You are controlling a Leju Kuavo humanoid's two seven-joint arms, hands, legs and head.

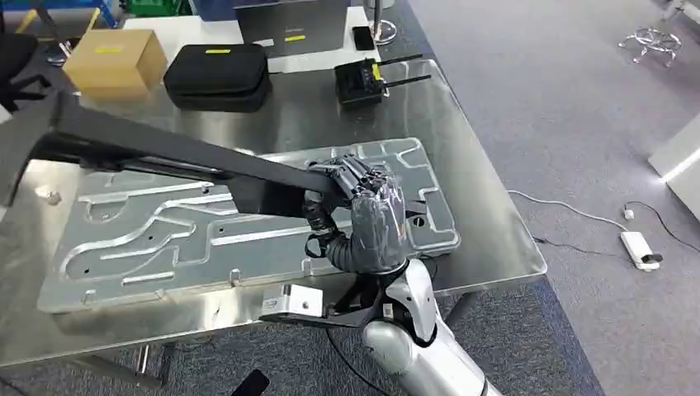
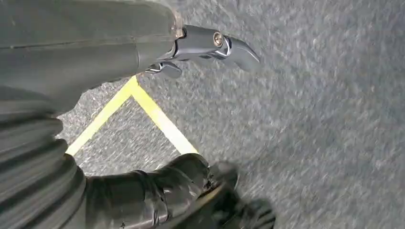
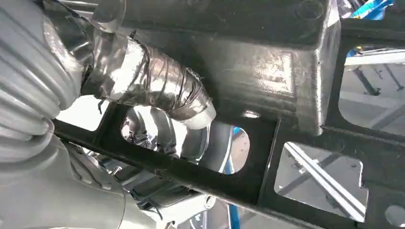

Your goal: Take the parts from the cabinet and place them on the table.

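Note:
A long black frame-like part (image 1: 165, 153) hangs slanted above the steel table (image 1: 470, 124), its far end reaching past the table's left side. My right hand (image 1: 373, 210) grips the part from below, over a large machined aluminium plate (image 1: 165, 239) lying on the table. In the right wrist view the taped fingers (image 3: 157, 90) wrap against the black part (image 3: 267, 62), whose cut-out openings show beside them. My left hand (image 2: 143, 119) hangs over grey carpet with its thumb and fingers apart and nothing between them.
At the table's far side stand a black zipped case (image 1: 219, 76), a cardboard box (image 1: 115, 58) and a black controller with antennas (image 1: 361, 82). A white power strip (image 1: 640, 249) and cable lie on the carpet to the right. Yellow floor tape (image 2: 157, 119) runs under my left hand.

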